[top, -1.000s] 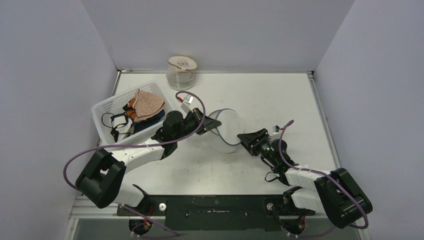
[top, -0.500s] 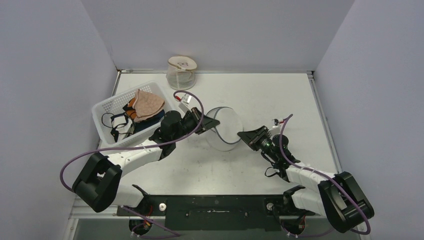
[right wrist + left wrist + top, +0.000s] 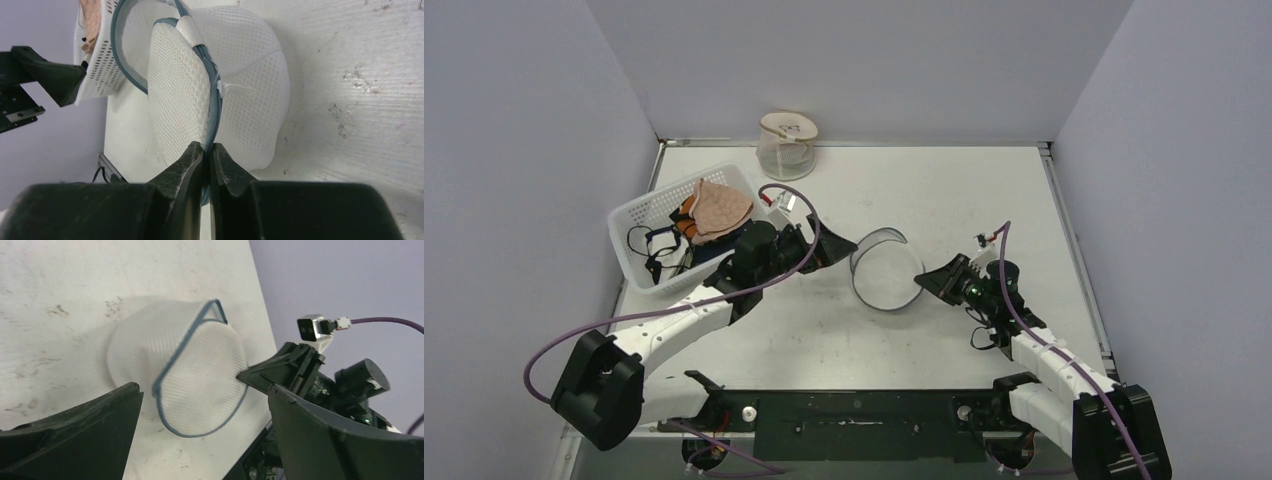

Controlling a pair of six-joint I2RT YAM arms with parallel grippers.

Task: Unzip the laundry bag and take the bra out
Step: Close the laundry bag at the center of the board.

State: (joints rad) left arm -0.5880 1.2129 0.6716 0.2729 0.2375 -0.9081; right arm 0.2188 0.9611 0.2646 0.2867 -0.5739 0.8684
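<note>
Laundry bag [image 3: 879, 275] pinched at zipper rim by clenched right pincer [image 3: 921, 281]; left pincer [image 3: 202, 430] released, bag just ahead. Risk: thin mesh slipping free under pull, zip staying shut.

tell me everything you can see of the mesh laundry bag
The laundry bag is a round, domed pouch of white mesh with blue-grey zipper trim around its rim. It lies on the table, flap seemingly partly open. The right gripper pinches its zipper edge; the left gripper is open, clear of it.
</note>
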